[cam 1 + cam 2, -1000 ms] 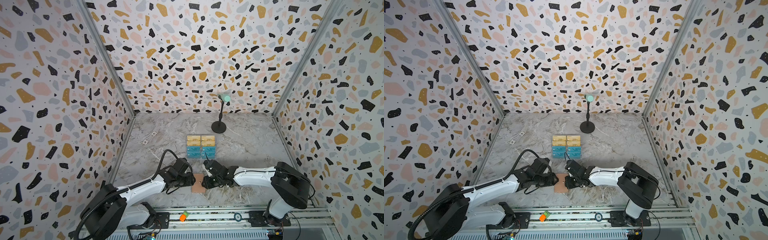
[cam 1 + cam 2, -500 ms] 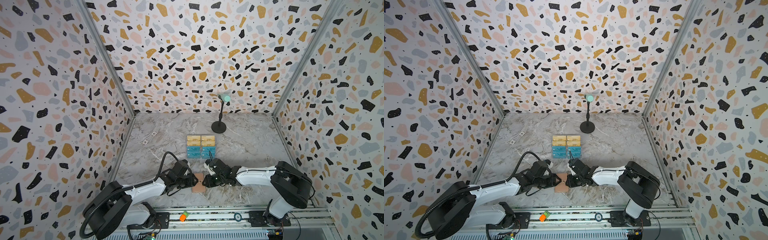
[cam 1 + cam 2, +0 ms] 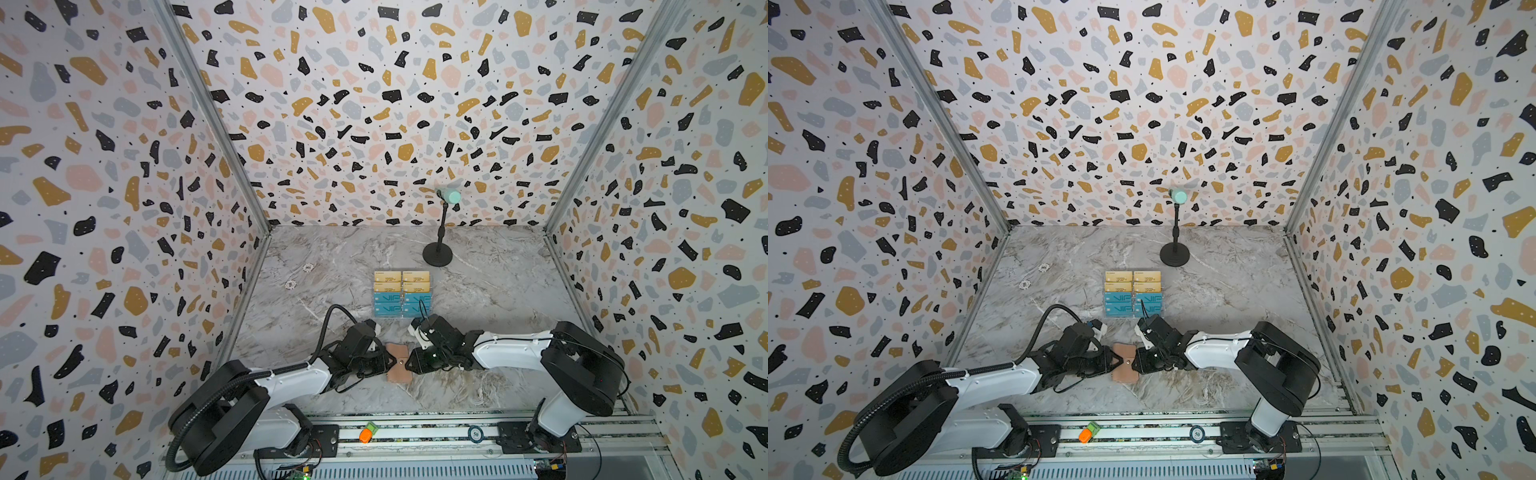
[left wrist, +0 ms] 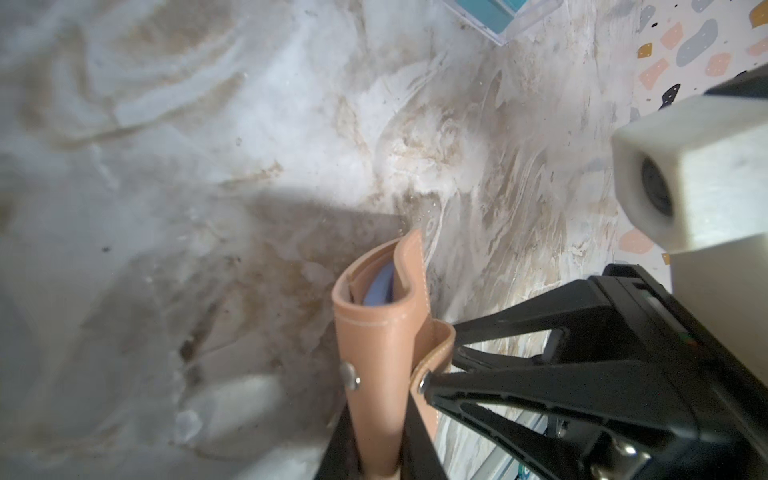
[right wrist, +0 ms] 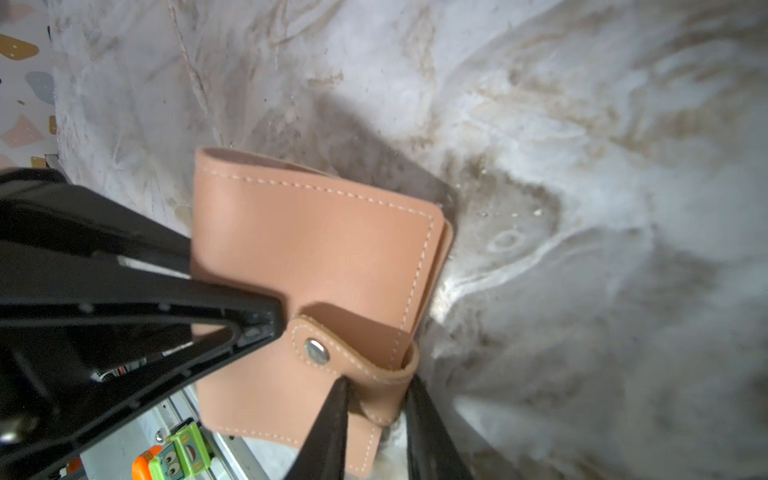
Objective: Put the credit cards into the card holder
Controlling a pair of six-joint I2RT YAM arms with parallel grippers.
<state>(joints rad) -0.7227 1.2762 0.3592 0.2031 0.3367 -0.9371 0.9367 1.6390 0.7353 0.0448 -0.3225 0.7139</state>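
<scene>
None of the cards [image 3: 402, 294] are in — all sit racked; holder [image 5: 316, 249] snapped shut, left gripper [image 3: 390, 360] jaws clamping its edge, right gripper [image 3: 409, 361] jaws pinching the strap [image 5: 357, 361].

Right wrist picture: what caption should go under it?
Left tool and right tool grip the snapped-shut pink card holder from two sides.

The left hand [image 3: 1116, 360] and right hand [image 3: 1135, 363] touch the pink card holder [image 3: 1125, 372]; credit cards [image 3: 1133, 293] sit at its 12 o'clock.
</scene>
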